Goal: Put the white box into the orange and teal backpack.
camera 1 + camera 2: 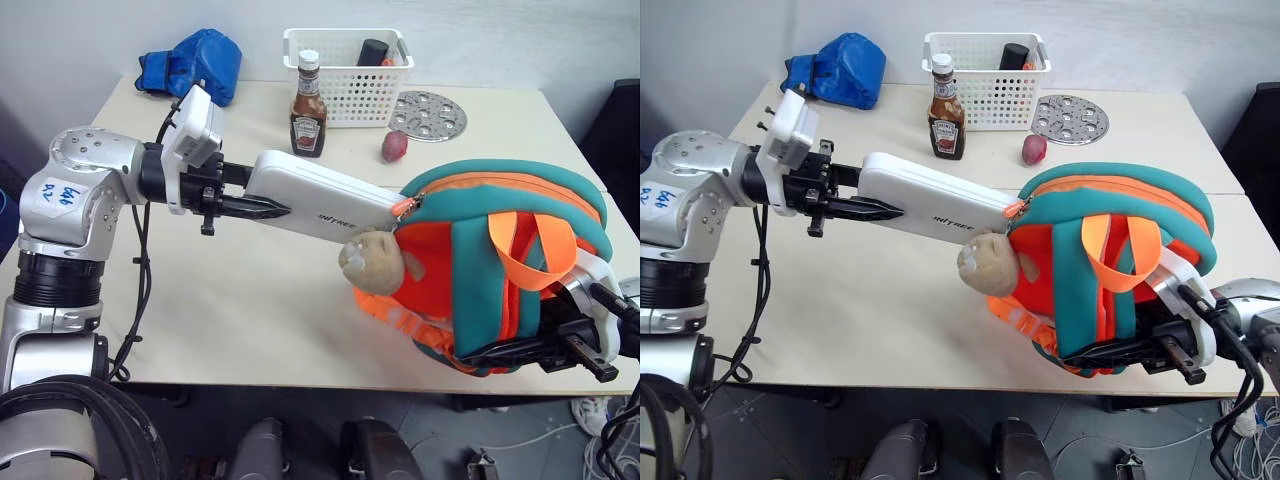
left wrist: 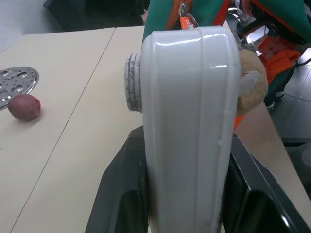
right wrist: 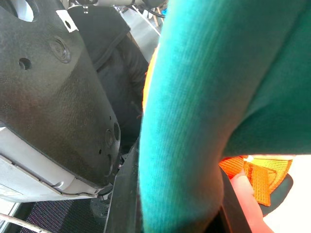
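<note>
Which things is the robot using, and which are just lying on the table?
Using:
- white box, held in the left gripper
- orange and teal backpack, held by the right gripper

Just lying about:
- ketchup bottle
- white basket
- blue bag
- metal disc
- small reddish potato

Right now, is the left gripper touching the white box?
Touching. The left wrist view shows the left gripper with a black finger pressed against each side of the white box, no gap.

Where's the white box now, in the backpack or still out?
Out. The left gripper holds the white box above the table, with its far end at the backpack zipper.
</note>
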Controlling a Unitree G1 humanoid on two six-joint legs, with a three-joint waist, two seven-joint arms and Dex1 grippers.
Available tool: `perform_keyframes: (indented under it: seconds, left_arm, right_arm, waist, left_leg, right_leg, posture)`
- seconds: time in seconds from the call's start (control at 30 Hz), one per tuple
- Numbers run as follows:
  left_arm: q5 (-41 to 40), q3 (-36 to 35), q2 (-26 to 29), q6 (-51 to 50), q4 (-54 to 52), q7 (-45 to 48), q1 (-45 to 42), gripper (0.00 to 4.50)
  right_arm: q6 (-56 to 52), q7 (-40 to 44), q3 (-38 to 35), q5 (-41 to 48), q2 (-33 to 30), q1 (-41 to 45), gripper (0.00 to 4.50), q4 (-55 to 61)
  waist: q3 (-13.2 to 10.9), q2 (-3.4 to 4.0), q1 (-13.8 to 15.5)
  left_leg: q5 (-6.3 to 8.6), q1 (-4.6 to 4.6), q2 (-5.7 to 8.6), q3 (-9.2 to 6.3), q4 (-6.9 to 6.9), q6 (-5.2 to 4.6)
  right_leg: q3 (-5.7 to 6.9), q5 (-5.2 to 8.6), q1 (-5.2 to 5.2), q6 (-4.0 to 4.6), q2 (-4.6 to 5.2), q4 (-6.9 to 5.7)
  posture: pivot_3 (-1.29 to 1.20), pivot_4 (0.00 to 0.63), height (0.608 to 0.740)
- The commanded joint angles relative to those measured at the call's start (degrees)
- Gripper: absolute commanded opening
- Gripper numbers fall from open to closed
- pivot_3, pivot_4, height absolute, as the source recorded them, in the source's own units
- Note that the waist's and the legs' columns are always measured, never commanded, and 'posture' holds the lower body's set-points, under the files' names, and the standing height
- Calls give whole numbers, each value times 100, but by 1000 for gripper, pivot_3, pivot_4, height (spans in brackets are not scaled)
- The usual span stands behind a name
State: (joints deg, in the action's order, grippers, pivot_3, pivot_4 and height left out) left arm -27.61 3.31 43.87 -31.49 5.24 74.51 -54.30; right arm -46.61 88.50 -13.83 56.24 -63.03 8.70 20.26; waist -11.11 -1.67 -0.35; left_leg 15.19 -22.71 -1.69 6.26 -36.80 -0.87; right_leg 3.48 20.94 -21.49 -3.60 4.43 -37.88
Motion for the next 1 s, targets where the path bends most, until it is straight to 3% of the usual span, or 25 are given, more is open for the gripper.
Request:
perform_keyframes:
  seconds: [0.03, 0.13, 0.47, 0.7, 0.87, 1.0]
  left_arm:
    - [-44, -61, -303, 162, -252, -193, 90, 1341]
    - [26, -30, -618, 265, -215, -378, 145, 1341]
    - [6, 98, -934, 334, -371, -231, 118, 1341]
    - [-367, -226, -634, -81, -349, 161, -419, 1341]
    - [-217, -174, -444, 52, -242, 391, -323, 1341]
    - [-74, -27, -757, 310, -141, 198, 36, 1341]
  right_arm:
    - [-64, 398, 29, 320, -247, 180, 10, 156]
    - [13, 400, 151, 399, -391, 226, 10, 160]
    - [330, 400, 519, 460, -620, 358, 10, -97]
    - [372, 400, 771, 460, -660, 573, 10, -384]
    - [234, 400, 809, 420, -543, 677, 10, -510]
    - [111, 400, 770, 468, -511, 709, 10, -577]
  waist:
    - [0, 0, 16]
    - [0, 0, 45]
    - [0, 0, 44]
    - [0, 0, 32]
    - [0, 1, 0]
    - [1, 2, 22]
  left_leg:
    - [2, -4, -2, -3, -14, -3]
    - [4, -23, -1, -21, -35, -8]
    - [5, -41, 5, -37, -45, -19]
    - [5, -45, 4, -38, -50, -19]
    - [3, -42, 1, -37, -46, -15]
    - [1, -41, 0, -40, -47, -11]
  right_leg:
    - [2, 0, 0, 0, 0, -5]
    - [12, -2, 0, -3, 2, -2]
    - [32, -9, 1, -14, 8, 4]
    - [36, -9, 1, -14, 7, 3]
    - [36, -9, -1, -14, 3, 2]
    - [39, -9, 0, -14, 2, 0]
  posture:
    - [0, 150, 740]
    - [0, 150, 740]
    - [0, 150, 740]
    - [0, 150, 740]
    - [0, 150, 740]
    - [0, 150, 740]
